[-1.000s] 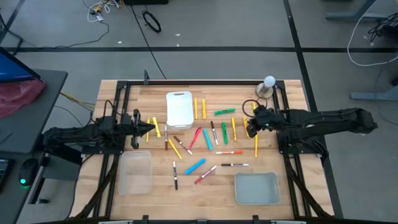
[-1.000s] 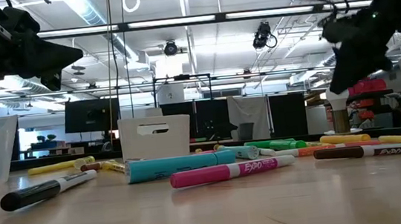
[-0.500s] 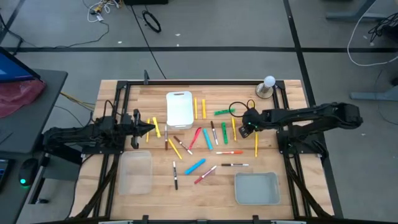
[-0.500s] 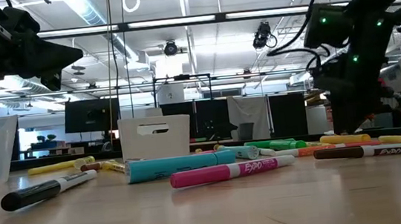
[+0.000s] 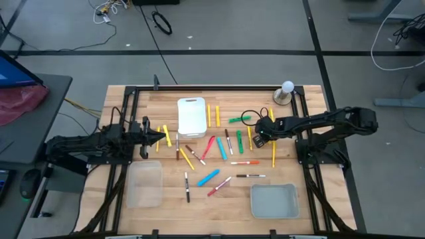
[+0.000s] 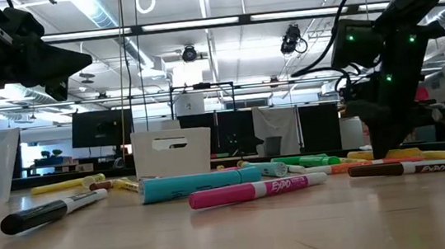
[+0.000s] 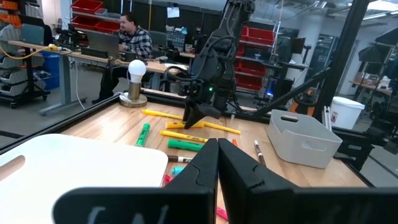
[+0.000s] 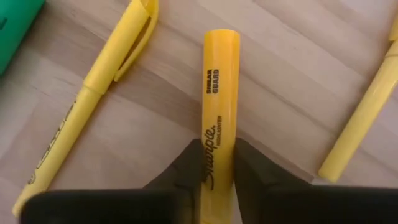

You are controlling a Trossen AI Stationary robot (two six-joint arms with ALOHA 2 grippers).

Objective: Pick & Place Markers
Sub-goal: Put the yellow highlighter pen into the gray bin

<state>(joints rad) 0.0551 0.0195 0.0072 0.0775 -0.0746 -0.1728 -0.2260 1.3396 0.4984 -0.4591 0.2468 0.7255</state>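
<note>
Many markers [image 5: 219, 149] in yellow, green, blue, pink and white lie scattered on the wooden table [image 5: 166, 199]. My right gripper [image 5: 260, 138] is down at the table right of centre, shut on a yellow highlighter [image 8: 219, 81] that lies between two other yellow markers [image 8: 93, 102] [image 8: 360, 124]. In the low view my right gripper [image 6: 387, 150] reaches the tabletop. My left gripper [image 5: 163, 136] is shut and empty, held above the table's left part; its fingers [image 7: 217, 165] are closed together. My right gripper pinches the yellow highlighter's barrel [image 8: 217, 134] between its two fingers, one on each long side, at the printed part. The fingers come from above, pointing down, and lie across the highlighter. It lies flat on the table; its near end is hidden by the gripper.
A white bin [image 5: 191, 116] stands at the far centre. A clear tray [image 5: 145, 184] lies near left and a grey tray [image 5: 273, 200] near right. A lamp with a white bulb [image 5: 287, 89] stands at the far right corner. A person sits in the room beyond [image 7: 134, 37].
My right gripper has moved toward the table's left and down to the tabletop, ending over the yellow highlighter.
</note>
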